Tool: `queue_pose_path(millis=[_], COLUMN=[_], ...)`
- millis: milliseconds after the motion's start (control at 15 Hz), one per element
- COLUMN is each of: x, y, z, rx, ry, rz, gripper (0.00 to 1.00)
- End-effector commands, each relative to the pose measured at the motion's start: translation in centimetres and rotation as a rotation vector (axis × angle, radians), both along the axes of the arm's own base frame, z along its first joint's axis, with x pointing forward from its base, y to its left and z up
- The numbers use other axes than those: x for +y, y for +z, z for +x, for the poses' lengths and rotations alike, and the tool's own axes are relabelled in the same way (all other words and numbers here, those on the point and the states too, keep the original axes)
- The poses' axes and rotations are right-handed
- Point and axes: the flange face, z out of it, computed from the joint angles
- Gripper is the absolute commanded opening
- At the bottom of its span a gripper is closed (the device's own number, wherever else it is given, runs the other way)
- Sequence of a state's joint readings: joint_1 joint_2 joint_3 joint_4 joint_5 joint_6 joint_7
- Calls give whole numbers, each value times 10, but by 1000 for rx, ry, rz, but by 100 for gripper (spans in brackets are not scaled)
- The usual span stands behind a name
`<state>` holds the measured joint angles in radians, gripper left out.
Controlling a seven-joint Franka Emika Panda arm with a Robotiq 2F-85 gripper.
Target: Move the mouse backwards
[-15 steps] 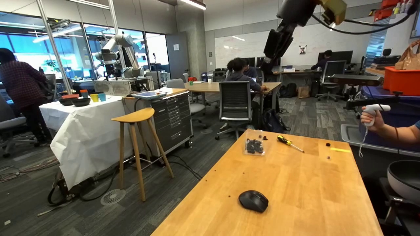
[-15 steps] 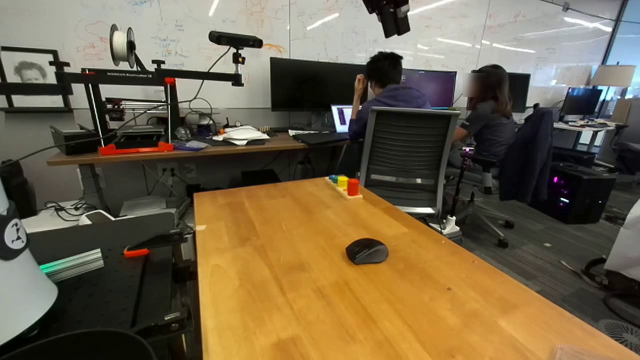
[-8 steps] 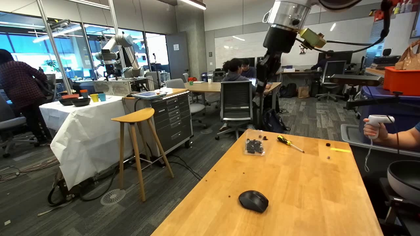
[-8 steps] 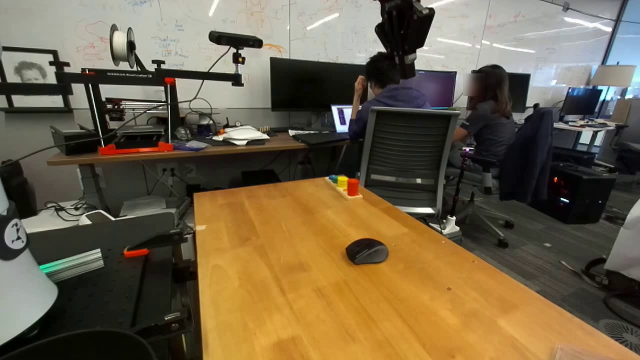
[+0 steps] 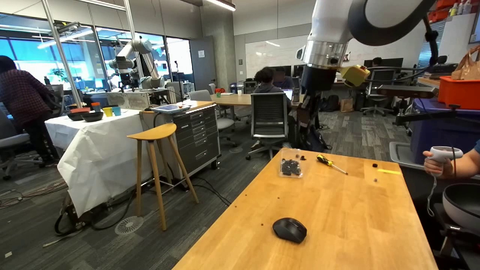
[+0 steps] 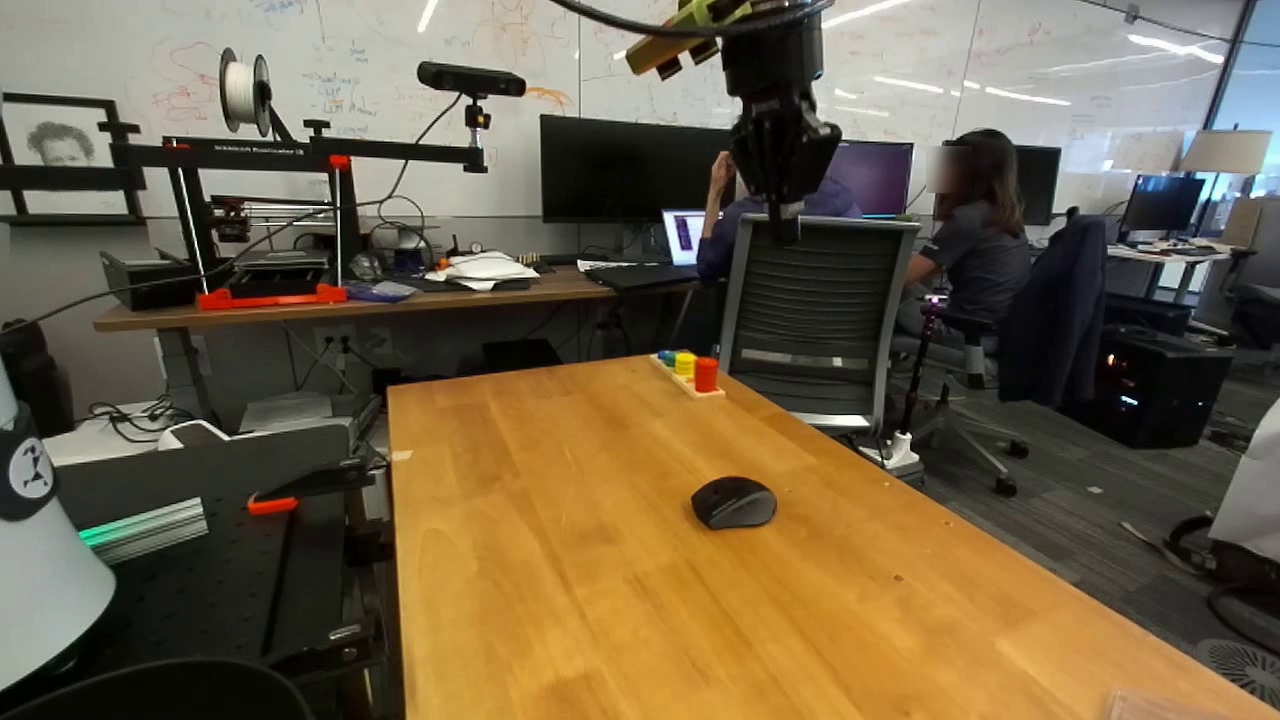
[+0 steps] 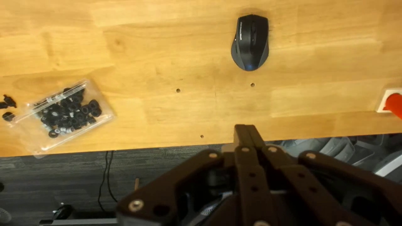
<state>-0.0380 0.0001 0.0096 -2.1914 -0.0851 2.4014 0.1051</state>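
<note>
Gripper (image 7: 247, 128) pressed together, my fingertips (image 7: 240, 134) touching, held in air, mouse (image 7: 250, 44) on table (image 7: 176, 50), well apart from me, box (image 7: 100, 99) of black parts (image 7: 73, 114) near table edge in wrist view, screwdriver (image 5: 327, 162) in an exterior view

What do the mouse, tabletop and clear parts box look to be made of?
Mouse: likely plastic, mostly matte; dark shell, soft highlights, greyer sides.
Tabletop: wood or wood veneer, smooth, perhaps varnished; grain and differently toned strips show.
Parts box: probably clear plastic, glossy; wood shows through, edges catch bright streaks. Look alone can't rule out glass.
</note>
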Motion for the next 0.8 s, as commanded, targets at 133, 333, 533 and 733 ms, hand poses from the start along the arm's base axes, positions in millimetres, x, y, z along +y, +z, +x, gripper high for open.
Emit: queue_pose_path(millis=[133, 333, 533, 733], x=[4, 0, -5, -9], y=[-44, -69, -94, -117], z=[-17, -27, -33, -38], rx=[78, 121, 155, 183], ry=[29, 37, 50, 60], rz=[-31, -48, -66, -81], gripper=[4, 3, 3, 2])
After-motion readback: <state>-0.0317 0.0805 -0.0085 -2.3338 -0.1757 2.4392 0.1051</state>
